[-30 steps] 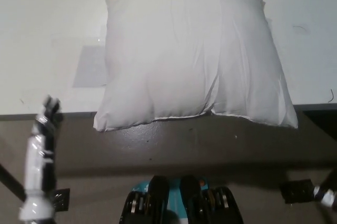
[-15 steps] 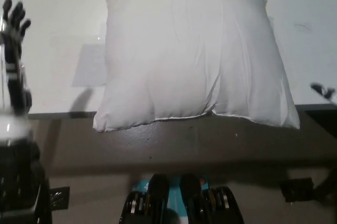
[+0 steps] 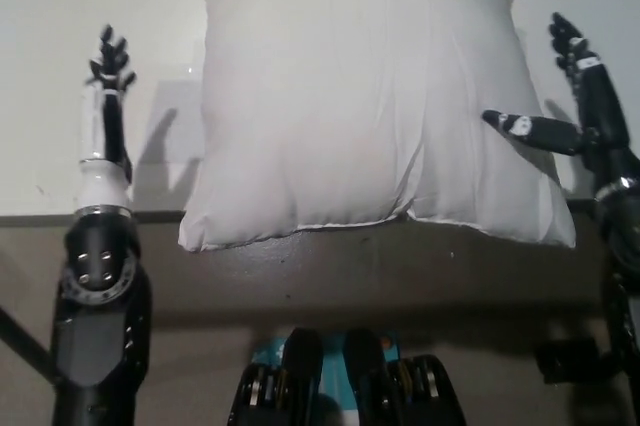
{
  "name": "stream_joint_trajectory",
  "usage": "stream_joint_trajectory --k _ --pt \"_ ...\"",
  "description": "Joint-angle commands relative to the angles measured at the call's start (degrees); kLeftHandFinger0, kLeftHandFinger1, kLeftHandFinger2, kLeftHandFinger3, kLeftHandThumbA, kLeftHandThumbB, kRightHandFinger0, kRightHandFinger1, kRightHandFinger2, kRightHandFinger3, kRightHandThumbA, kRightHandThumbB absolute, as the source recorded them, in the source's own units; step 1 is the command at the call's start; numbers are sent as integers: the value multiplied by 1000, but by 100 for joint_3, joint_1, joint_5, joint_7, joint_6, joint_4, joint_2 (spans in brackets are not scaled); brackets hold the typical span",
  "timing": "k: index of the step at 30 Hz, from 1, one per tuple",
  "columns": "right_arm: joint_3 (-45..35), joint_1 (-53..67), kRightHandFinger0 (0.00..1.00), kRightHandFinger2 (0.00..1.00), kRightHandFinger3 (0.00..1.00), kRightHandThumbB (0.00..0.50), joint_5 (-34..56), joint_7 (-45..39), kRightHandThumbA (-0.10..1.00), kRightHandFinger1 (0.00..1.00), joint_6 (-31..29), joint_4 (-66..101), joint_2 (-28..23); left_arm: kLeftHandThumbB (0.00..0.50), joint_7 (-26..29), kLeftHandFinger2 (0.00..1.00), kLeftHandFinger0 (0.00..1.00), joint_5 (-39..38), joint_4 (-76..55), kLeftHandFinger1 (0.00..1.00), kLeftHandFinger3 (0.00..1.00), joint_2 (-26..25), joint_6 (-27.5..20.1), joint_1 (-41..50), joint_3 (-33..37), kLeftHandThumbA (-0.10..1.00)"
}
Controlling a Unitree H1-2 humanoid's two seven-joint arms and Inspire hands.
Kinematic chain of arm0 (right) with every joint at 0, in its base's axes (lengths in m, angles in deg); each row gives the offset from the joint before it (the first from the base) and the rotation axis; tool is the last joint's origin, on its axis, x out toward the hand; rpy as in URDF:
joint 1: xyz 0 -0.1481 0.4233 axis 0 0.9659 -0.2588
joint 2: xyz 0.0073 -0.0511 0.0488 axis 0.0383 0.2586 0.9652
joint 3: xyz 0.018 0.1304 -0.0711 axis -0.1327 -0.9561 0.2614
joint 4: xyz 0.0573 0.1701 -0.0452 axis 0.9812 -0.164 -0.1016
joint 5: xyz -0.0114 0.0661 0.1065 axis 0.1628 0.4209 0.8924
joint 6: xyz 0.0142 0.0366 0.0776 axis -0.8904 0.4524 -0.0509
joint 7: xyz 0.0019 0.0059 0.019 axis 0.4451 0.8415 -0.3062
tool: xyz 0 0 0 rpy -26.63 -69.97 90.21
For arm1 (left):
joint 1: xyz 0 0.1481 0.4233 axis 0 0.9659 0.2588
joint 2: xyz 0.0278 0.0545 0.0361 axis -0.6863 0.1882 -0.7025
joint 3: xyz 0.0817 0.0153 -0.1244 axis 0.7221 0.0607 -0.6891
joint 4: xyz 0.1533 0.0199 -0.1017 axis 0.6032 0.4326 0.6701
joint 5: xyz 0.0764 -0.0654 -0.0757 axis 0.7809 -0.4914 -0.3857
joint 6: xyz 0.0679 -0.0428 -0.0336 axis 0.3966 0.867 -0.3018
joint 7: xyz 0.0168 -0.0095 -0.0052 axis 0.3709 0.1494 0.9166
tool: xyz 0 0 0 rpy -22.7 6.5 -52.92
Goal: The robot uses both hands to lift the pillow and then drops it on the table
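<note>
Below me the white table (image 3: pixel 60 6) fills the upper part of my view, lit evenly, with soft shadows falling across it at the left. A greyer rectangular patch (image 3: pixel 172 131) lies flat on its surface near the left. The table's front edge (image 3: pixel 30 214) runs straight across. Beneath it the floor (image 3: pixel 330 281) is dull brown-grey and dim.

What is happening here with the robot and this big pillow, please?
The robot has one hand on each side of a white pillow that lies on the white table, its near edge hanging over the table's front. The left hand is open and apart from the pillow's left side. The right hand is open too, with one finger reaching onto the pillow's right edge. The pillow is not lifted yet.
</note>
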Motion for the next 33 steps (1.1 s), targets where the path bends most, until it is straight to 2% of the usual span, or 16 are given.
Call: stream_joint_trajectory --k 1,4,5,8,9,11,16,19,20,24,26,29,30,31,32,33 --pt "-133 -583 1000 1000 1000 500 289 88 1000 1000 -49 -508 21 186 337 1000 1000 42 626 1000 1000 -31 -582 -419 70 1000" --pt "-219 -809 1000 1000 1000 500 396 144 1000 1000 -75 -959 79 160 353 1000 1000 2 1539 1000 1000 -24 -898 -605 125 1000" --pt "-217 -839 1000 1000 1000 500 389 154 1000 1000 -79 -1030 86 178 350 1000 1000 -30 1643 1000 1000 -9 -866 -611 119 1000" --pt "-246 -964 1000 1000 1000 500 449 164 1000 1000 -40 -1217 105 184 456 1000 1000 27 1968 1000 1000 12 -919 -636 164 1000" --pt "-294 -1072 1000 1000 1000 500 493 191 1000 1000 -90 -1411 100 216 433 1000 1000 2 2068 1000 1000 34 -895 -652 185 1000" --pt "-361 -1155 1000 1000 1000 500 569 213 1000 1000 -165 -1598 88 233 427 1000 1000 -29 2194 1000 1000 54 -933 -686 204 1000" --pt "-691 -1418 1000 1000 1000 500 896 288 1000 1000 -7 -2249 155 211 318 1000 1000 -57 2424 1000 1000 148 -924 -834 362 1000" --pt "-754 -1448 1000 1000 1000 500 945 309 1000 1000 -107 -2441 192 184 235 1000 1000 -140 2432 1000 1000 209 -909 -903 385 1000" --pt "-841 -1446 1000 1000 1000 500 1061 315 1000 1000 -182 -2631 267 195 288 1000 1000 -51 2487 1000 1000 282 -761 -995 468 1000" --pt "-868 -1412 1000 1000 1000 491 1129 261 1000 1000 -389 -3066 362 208 363 1000 1000 -18 2566 1000 1000 484 -650 -1128 571 1000" --pt "-831 -1365 1000 1000 1000 500 1121 207 1000 1000 -446 -3184 394 190 378 1000 1000 -8 2604 1000 1000 564 -661 -1180 629 1000" --pt "-818 -1289 1000 1000 1000 500 1161 213 1000 1000 -632 -3461 488 198 267 1000 1000 -119 2735 1000 1000 701 -696 -1295 666 1000" --pt "-794 -1254 1000 1000 1000 500 1139 235 1000 1000 -676 -3492 508 222 264 1000 1000 -115 2799 1000 1000 719 -743 -1311 683 1000" --pt "-768 -1232 1000 1000 1000 486 1136 210 1000 1000 -747 -3576 526 233 299 1000 1000 -88 2866 1000 1000 762 -779 -1353 709 1000" --pt "-757 -1207 1000 1000 1000 478 1137 231 1000 1000 -717 -3585 548 223 333 1000 1000 -58 2924 1000 1000 782 -797 -1386 735 1000" --pt "-760 -1204 1000 1000 1000 475 1154 236 1000 1000 -774 -3646 565 239 359 1000 1000 -39 2953 1000 1000 802 -781 -1411 752 1000"
